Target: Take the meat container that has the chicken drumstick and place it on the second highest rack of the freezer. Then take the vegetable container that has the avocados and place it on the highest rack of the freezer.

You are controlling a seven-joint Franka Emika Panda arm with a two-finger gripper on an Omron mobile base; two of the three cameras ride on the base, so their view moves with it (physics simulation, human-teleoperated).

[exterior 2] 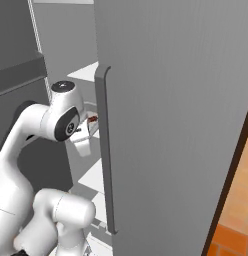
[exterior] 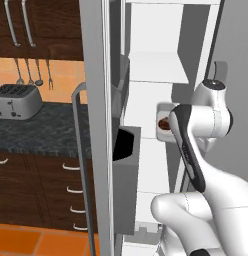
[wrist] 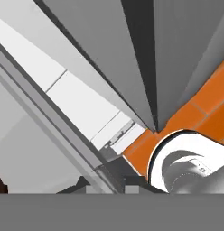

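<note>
Meat container (exterior: 162, 121) half hidden behind arm; chicken drumstick (exterior: 165, 123) partly covered.

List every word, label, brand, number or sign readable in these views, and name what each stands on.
None: no readable text on the toaster, the freezer shelves, its door, the meat container or the arm.

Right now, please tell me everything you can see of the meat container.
The meat container is a small shallow light-grey tray with rounded corners, looking like smooth plastic. It sits level inside the open freezer, below a white shelf, in the left base view. A reddish-brown chicken drumstick lies in it. The arm hides its right part, but the claw holds it.
</note>
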